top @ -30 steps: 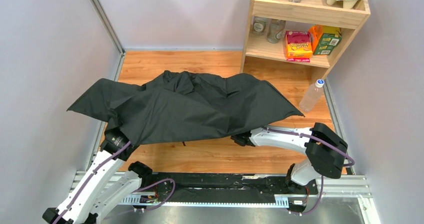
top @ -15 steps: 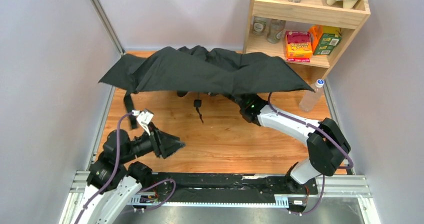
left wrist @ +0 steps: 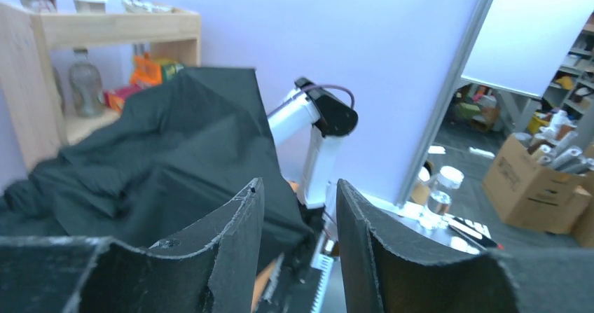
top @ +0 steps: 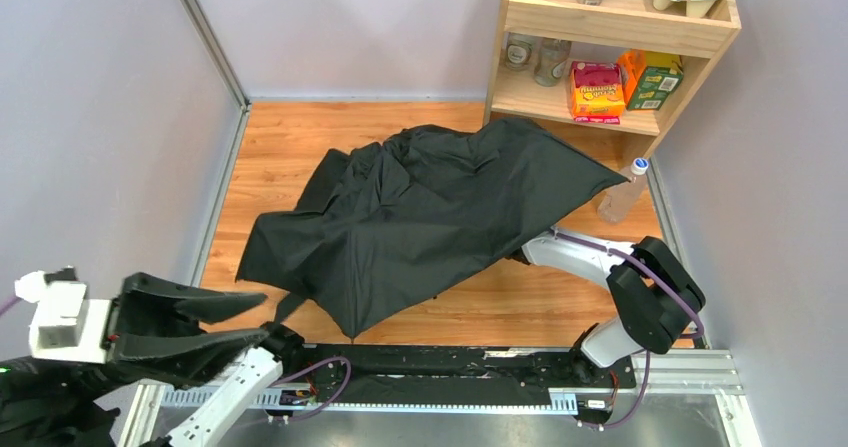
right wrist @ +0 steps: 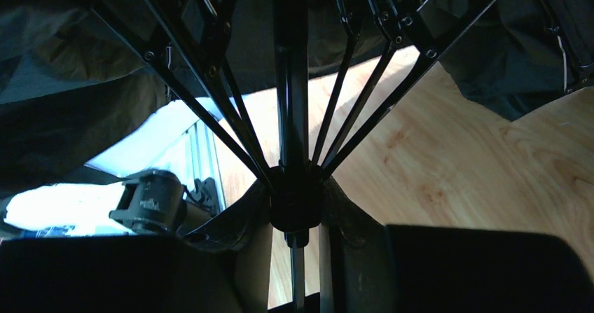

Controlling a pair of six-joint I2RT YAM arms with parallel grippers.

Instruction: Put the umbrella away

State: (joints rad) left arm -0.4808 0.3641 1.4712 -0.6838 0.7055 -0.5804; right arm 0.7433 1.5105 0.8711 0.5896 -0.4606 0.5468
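Observation:
The umbrella (top: 430, 217) is a spread black canopy, crumpled and tilted over the middle of the wooden table. It fills the left of the left wrist view as dark fabric (left wrist: 154, 159). From below, the right wrist view shows its shaft (right wrist: 291, 68), its ribs and the round runner hub (right wrist: 295, 204). My right gripper (right wrist: 298, 190) is shut on that hub, one finger on each side. In the top view the canopy hides this gripper. My left gripper (top: 262, 315) hangs high at the near left, open and empty, clear of the fabric, also seen in its own view (left wrist: 294, 187).
A wooden shelf (top: 610, 57) with boxes, jars and cups stands at the back right. A clear plastic bottle (top: 622, 192) stands on the table beside it, close to the canopy's right tip. Grey walls close in the left and right sides.
My left gripper opened and pulled back and up to the near left. The right arm lifted the umbrella, then lowered it; the canopy has shifted right.

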